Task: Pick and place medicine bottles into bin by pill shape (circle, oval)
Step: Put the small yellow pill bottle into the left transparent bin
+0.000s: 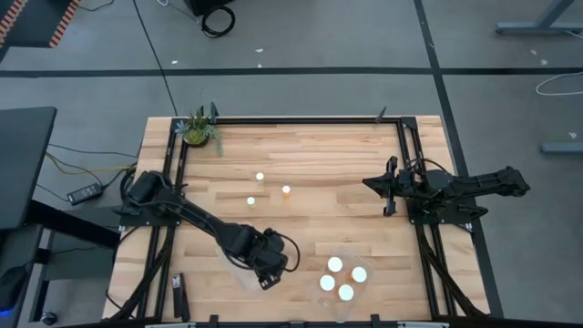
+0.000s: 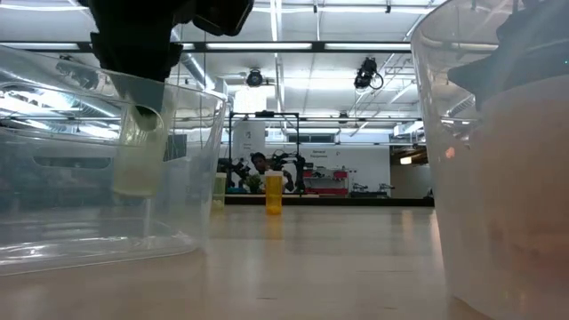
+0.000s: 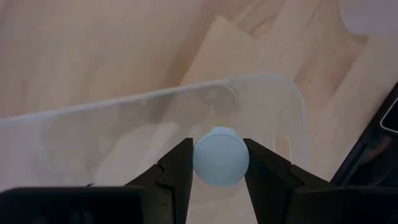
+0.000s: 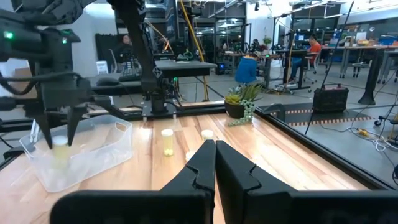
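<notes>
My left gripper point(image 1: 267, 273) hangs over the clear tub point(image 3: 155, 99) near the table's front, shut on a small medicine bottle point(image 2: 138, 151) with a white cap. In the low view the bottle hangs inside the tub's walls, above its floor. Three more medicine bottles point(image 1: 260, 177) point(image 1: 250, 200) point(image 1: 286, 191) stand upright on the wood mid-table. A second clear tub point(image 2: 498, 196) to the right holds several white-capped bottles point(image 1: 335, 264). My right gripper point(image 1: 390, 187) waits shut at the table's right side, holding nothing. My left gripper pinches the bottle's round white cap point(image 3: 202, 158) between its two fingers point(image 3: 177, 165), one on each side of the cap. The fingers come from above, pointing steeply down. The bottle hangs upright below them, lifted clear inside the tub point(image 4: 93, 149).
A green potted plant point(image 1: 196, 132) stands at the table's far left corner. A black frame rail point(image 1: 301, 118) runs along the far edge and both sides. Bare wood point(image 1: 346, 210) lies between the standing bottles and my right arm.
</notes>
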